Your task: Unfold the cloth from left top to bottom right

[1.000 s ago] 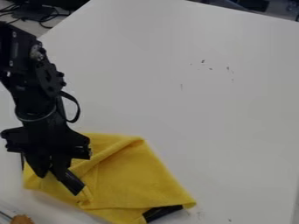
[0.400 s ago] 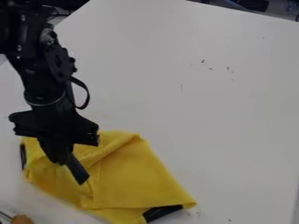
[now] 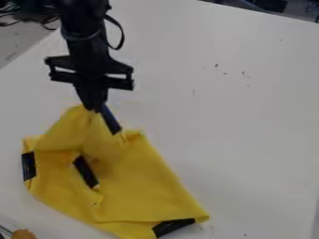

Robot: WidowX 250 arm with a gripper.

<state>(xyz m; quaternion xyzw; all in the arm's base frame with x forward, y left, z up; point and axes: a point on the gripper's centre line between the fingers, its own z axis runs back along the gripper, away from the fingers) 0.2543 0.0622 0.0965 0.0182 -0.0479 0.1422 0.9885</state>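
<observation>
The black gripper (image 3: 98, 111) hangs over the upper left part of the yellow cloth (image 3: 146, 186), shut on a raised peak of it. From that peak the fabric slopes down to the rest of the cloth, which lies on the table at the lower left. Black tape marks the cloth at its left edge, near its middle under the lifted fold, and at its lower right corner. One strip of dark tape sticks out beside the fingertips.
The white table (image 3: 230, 116) spreads to the right of the cloth. In the bottom left corner lies an orange-brown object (image 3: 24, 234) by a pale edge. Dark cables are at the upper left beyond the table.
My gripper has moved up and a little right, pulling a part of the cloth with it. The cloth's left side has risen into a peak, and the tape near its middle has come into view.
</observation>
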